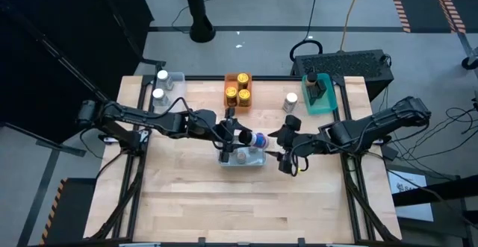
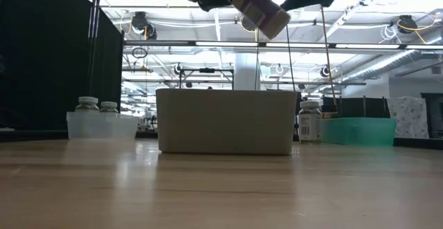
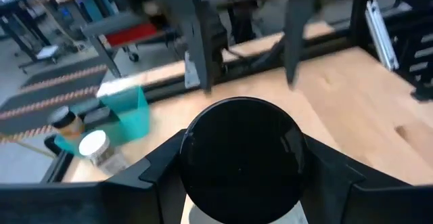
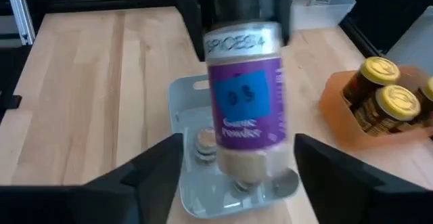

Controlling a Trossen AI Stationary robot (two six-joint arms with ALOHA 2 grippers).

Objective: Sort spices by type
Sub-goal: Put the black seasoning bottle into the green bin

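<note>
Above the light blue-grey bin [image 1: 243, 160], my left gripper [image 1: 237, 136] clamps the purple-labelled spice jar [image 1: 254, 139] by its black-lidded end while my right gripper [image 1: 278, 138] gapes open, so a weak one-sided hold could drop it.

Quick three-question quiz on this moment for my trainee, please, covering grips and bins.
1. True or false: the right gripper is clamped on the purple-label jar.
2. Which lids show in the orange bin? A white, B gold, C black.
3. Fill in: the left gripper holds the purple-label jar above the ___ bin.
Key: 1 false, its fingers stand apart from the jar. 2 B. 3 light blue-grey; it is the light blue-grey bin.
</note>
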